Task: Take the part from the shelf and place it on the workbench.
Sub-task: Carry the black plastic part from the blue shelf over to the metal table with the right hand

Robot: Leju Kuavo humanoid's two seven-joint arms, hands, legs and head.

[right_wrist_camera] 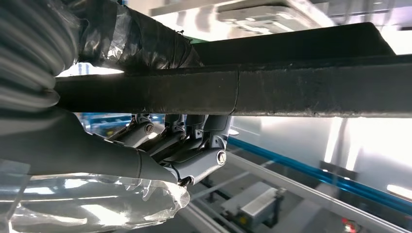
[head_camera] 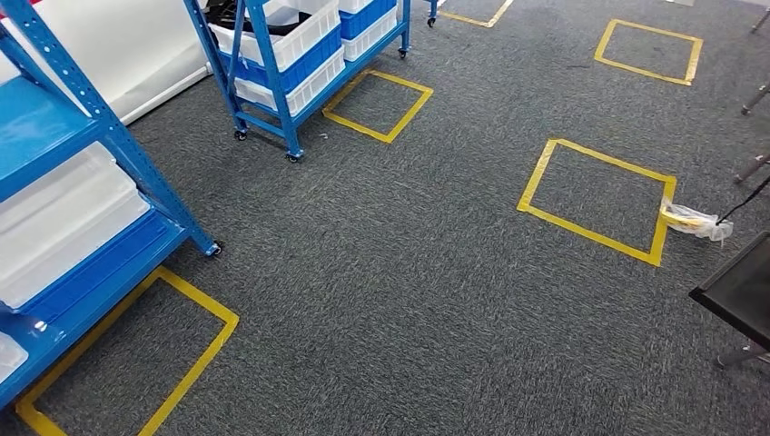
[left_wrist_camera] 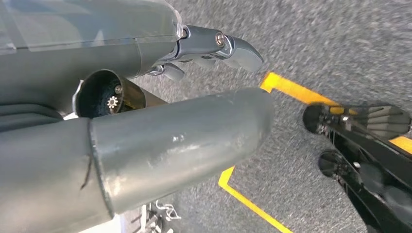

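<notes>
My right hand (right_wrist_camera: 180, 150) grips a black tray by its edge between its thumb and curled fingers; the clear plastic is wrapping on the hand. In the head view a corner of the held black tray juts in at the right edge. My left hand (left_wrist_camera: 194, 87) hangs over the carpet with the thumb and fingers apart and nothing between them. Blue shelves (head_camera: 109, 136) with white bins (head_camera: 64, 218) stand at the left.
A second blue wheeled rack (head_camera: 291, 64) with white and blue bins stands further back. Yellow tape squares (head_camera: 595, 195) mark the grey carpet. A scrap of clear plastic with yellow tape (head_camera: 695, 220) lies on the floor by one square. Thin dark legs (head_camera: 754, 168) stand at far right.
</notes>
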